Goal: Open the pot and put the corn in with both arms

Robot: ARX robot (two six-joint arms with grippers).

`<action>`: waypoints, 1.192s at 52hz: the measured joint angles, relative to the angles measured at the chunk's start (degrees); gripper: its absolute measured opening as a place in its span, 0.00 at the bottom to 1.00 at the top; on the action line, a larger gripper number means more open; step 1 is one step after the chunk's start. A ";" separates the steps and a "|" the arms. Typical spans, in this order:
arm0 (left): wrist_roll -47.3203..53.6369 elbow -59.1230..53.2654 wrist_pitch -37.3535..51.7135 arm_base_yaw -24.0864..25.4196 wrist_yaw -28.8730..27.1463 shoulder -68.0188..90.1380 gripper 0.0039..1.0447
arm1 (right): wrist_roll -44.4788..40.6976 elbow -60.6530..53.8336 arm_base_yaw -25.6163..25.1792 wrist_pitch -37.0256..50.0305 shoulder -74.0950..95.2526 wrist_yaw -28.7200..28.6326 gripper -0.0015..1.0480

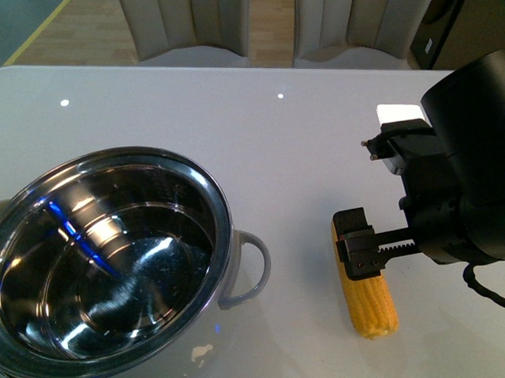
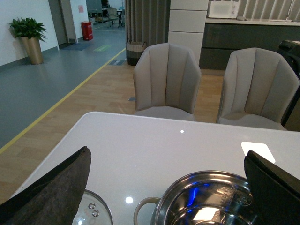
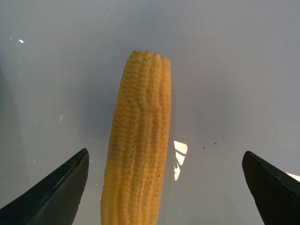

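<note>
My right gripper (image 3: 165,153), jaws spread wide, straddles the corn (image 1: 371,305) lying right of the pot (image 1: 222,208). I see my left gripper (image 2: 167,152) released by the pot.

The pot (image 1: 106,269) stands upright at the near left of the white surface (image 1: 301,146). It is wide, round and of shiny steel. It is open and empty, and its mirror-like inside shows blue and white glints. A looped grey handle (image 1: 254,268) sticks out on its right side.

The corn (image 1: 370,299), a bare yellow cob with fine rows of kernels, lies flat to the right of the pot, well apart from it, with its length running near to far.

The black right gripper (image 1: 356,245) hangs over the cob's far end. Its fingers (image 3: 56,192) are spread wide on either side, not touching the cob. The left gripper (image 2: 168,187) is just as wide apart above the pot's near side.
</note>
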 joint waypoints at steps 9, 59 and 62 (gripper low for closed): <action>-0.02 0.00 0.00 0.00 0.00 0.00 0.93 | -0.44 2.29 0.96 -0.39 4.46 0.57 0.91; -0.02 0.00 0.00 0.00 0.00 0.00 0.93 | 1.20 6.43 3.82 -1.88 14.93 -0.61 0.38; -0.02 0.00 0.00 0.00 0.00 0.00 0.93 | 1.64 6.05 3.65 -1.46 14.51 -0.92 0.33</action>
